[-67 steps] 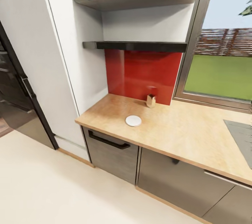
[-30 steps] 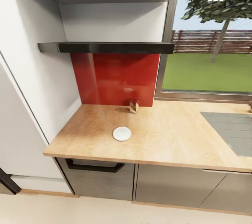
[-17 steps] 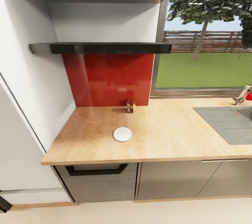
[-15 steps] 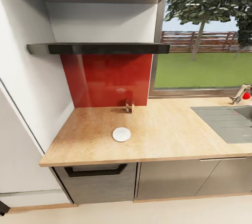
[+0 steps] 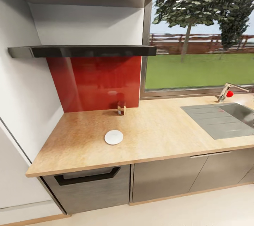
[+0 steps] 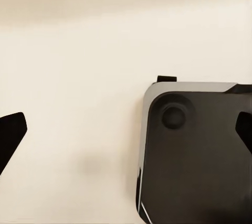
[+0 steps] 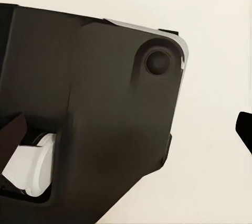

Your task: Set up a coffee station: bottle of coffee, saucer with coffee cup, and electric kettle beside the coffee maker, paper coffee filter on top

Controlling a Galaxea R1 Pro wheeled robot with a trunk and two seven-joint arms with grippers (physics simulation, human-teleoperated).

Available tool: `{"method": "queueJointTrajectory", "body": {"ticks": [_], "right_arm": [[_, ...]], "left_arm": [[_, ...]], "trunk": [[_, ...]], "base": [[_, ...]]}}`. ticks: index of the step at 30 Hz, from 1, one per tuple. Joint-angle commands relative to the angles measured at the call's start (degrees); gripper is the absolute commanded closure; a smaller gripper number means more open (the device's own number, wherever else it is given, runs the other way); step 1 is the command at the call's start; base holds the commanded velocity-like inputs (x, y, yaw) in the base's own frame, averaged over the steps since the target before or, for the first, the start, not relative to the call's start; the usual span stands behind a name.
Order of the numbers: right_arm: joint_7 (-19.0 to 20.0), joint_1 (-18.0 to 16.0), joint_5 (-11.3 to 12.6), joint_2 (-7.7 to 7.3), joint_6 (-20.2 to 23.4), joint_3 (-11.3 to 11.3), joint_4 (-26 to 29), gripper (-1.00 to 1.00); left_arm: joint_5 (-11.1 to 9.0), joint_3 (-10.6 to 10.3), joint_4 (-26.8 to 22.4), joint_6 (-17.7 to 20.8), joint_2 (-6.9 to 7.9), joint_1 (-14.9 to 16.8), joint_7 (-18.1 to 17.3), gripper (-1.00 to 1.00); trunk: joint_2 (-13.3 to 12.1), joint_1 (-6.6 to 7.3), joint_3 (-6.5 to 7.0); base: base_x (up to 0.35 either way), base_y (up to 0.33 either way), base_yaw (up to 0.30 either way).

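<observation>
The kitchen countertop (image 5: pixel 165 134) runs pale and wood-look across the head view, above dark grey cabinet fronts. On its left half lies the saucer (image 5: pixel 113 137), a small flat white round plate with nothing on it. The coffee maker, bottle of coffee, paper coffee filter, coffee cup and electric kettle are out of view. My left gripper (image 6: pixel 128 129) is open, its dark fingertips (image 6: pixel 10 137) far apart over pale floor and my dark base. My right gripper (image 7: pixel 131 127) is also open, with nothing between its fingertips (image 7: pixel 10 135).
A small brownish jar-like object (image 5: pixel 121 108) stands against the red backsplash (image 5: pixel 95 81). A black shelf (image 5: pixel 81 50) hangs above it. A grey sink (image 5: pixel 222 118) and faucet (image 5: pixel 227 92) are at the right, below a window. A white wall panel (image 5: pixel 21 106) bounds the counter's left end.
The head camera has swung to the right, so the counter, saucer and shelf have slid left in the picture and the sink and faucet have come in. Nothing on the counter moved.
</observation>
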State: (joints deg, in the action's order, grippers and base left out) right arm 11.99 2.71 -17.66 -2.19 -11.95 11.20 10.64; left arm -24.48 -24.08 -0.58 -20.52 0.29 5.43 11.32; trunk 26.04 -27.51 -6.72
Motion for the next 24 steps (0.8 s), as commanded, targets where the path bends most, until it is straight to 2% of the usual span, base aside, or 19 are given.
{"method": "queueJointTrajectory", "body": {"ticks": [1,10,13,16,20,23,24], "right_arm": [[0.33,0.02,-0.46,0.01,-0.09,0.49,0.27,-1.0],[0.38,0.02,-0.41,-0.01,-0.13,0.57,0.6,-1.0],[0.25,0.02,-0.52,-0.41,-0.1,0.58,0.68,-1.0],[0.38,-0.05,-0.55,-0.5,-0.09,0.58,4.16,-1.0],[0.7,-0.06,-0.59,-0.44,0.0,0.49,13.82,-1.0],[1.52,-0.08,-0.53,-0.16,-0.11,0.17,22.41,-1.0],[1.94,-0.1,-0.53,-0.1,-0.13,0.07,23.43,-1.0]], "left_arm": [[-0.31,-0.5,-0.03,-0.1,-0.01,0.02,0.24,-1.0],[-0.28,-0.53,-0.14,-0.13,-0.37,0.02,0.22,-1.0],[0.48,-1.0,-0.79,0.06,-0.43,0.28,0.24,-1.0],[0.74,-1.28,-1.54,-0.03,-0.17,0.85,0.22,-1.0],[0.82,-1.27,-7.81,-0.18,0.32,2.6,0.12,-1.0],[0.78,-1.21,-19.3,-0.75,1.33,3.65,-1.32,-1.0],[0.77,-1.19,-21.0,-0.89,1.46,3.7,-1.84,-1.0]], "trunk": [[0.09,-0.03,-0.09],[0.09,-0.03,-0.09],[0.09,-0.03,-0.09],[0.09,-0.03,-0.09],[0.09,-0.03,-0.09],[0.09,-0.03,-0.09],[0.09,-0.03,-0.09]], "base": [[0.0,0.0,-0.012],[-0.034,0.0,-0.002],[-0.056,0.0,0.0],[-0.015,0.0,0.0],[-0.003,0.0,0.0],[0.0,0.0,0.0],[0.0,0.0,0.0]]}}
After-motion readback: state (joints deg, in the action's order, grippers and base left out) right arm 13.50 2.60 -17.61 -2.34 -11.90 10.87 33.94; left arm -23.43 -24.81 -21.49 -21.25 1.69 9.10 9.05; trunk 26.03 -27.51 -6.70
